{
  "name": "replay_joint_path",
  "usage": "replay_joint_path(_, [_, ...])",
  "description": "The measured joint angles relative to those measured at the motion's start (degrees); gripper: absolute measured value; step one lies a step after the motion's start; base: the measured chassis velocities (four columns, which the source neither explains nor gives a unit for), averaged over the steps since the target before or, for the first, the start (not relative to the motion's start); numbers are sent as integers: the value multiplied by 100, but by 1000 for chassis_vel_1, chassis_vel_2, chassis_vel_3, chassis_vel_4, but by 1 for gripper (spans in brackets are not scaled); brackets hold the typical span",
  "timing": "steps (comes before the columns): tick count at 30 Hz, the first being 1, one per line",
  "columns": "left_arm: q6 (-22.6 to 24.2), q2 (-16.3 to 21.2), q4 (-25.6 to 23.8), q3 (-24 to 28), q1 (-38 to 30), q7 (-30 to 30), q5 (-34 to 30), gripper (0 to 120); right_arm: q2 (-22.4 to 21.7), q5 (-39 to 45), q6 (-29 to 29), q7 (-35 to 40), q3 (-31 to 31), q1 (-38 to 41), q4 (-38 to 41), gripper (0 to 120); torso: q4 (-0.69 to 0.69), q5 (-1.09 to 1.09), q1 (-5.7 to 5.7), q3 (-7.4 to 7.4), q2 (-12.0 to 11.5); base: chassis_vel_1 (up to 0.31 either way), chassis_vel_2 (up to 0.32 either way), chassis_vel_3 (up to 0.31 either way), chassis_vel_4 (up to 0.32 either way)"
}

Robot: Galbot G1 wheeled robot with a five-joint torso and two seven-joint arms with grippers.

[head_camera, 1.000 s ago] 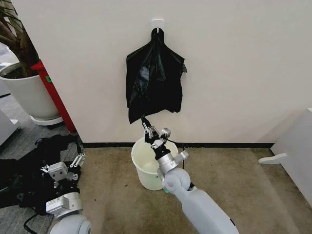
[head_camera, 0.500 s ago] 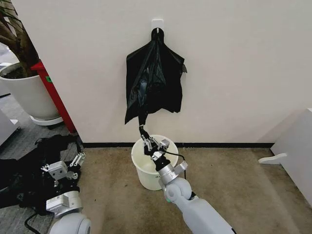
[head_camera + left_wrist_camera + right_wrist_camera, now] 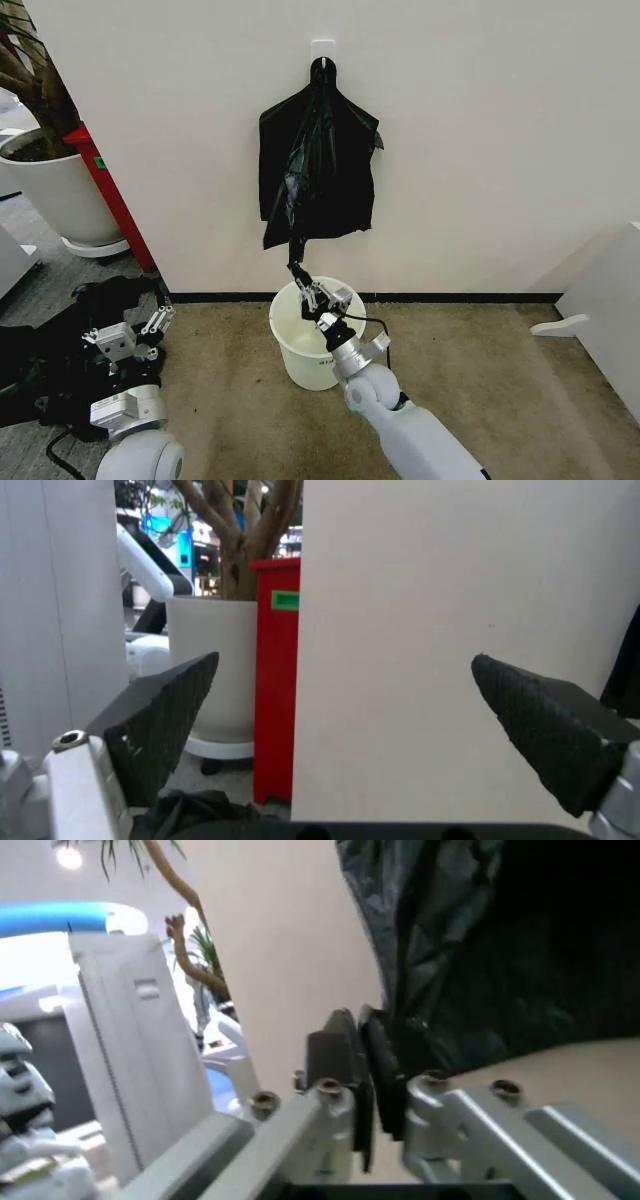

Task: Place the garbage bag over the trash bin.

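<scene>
A thin strand of the glossy black garbage bag (image 3: 295, 252) is drawn down out of the black bundle (image 3: 318, 165) that hangs from a wall hook. My right gripper (image 3: 301, 280) is shut on the strand's lower end, just above the far rim of the trash bin (image 3: 290, 352), a cream-white bucket standing on the carpet against the wall. In the right wrist view the shut gripper (image 3: 365, 1065) pinches the wrinkled black plastic of the garbage bag (image 3: 460, 952). My left gripper (image 3: 125, 335) stands open low at the left, away from the bin, and empty (image 3: 350, 727).
A matte black heap (image 3: 40, 370) lies on the floor at the left under my left arm. A red panel (image 3: 110, 195) and a large white plant pot (image 3: 55, 190) stand at the wall's left end. A white cabinet (image 3: 610, 310) is at the right. Carpet lies open right of the bin.
My right gripper has sunk toward the bin's rim, stretching the bag strand down from the bundle, whose lower edge has shifted. The left gripper has tilted slightly.
</scene>
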Motion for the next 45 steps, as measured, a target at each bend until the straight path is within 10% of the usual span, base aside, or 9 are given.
replay_joint_path(25, [-53,268,209,54,-151,1,28,100,-369,-3833,479,1474,825,-904,775,97,-1,0,0,0,0,0,0,0,0])
replay_joint_path(33, [-304,361,222,90,-140,255,0,100,-336,-4360,715,1310,1104,-844,900,100,0,-1,0,0,0,0,0,0,0])
replay_joint_path(38, [-1309,819,449,138,-483,1668,-12,100,-262,-4067,612,1424,1163,-801,897,100,-2,-1,0,0,0,0,0,0,0])
replay_joint_path(45, [-1520,1576,952,178,-1342,2691,-953,100,-236,-3943,683,1286,1230,-817,872,100,0,-1,0,0,0,0,0,0,0])
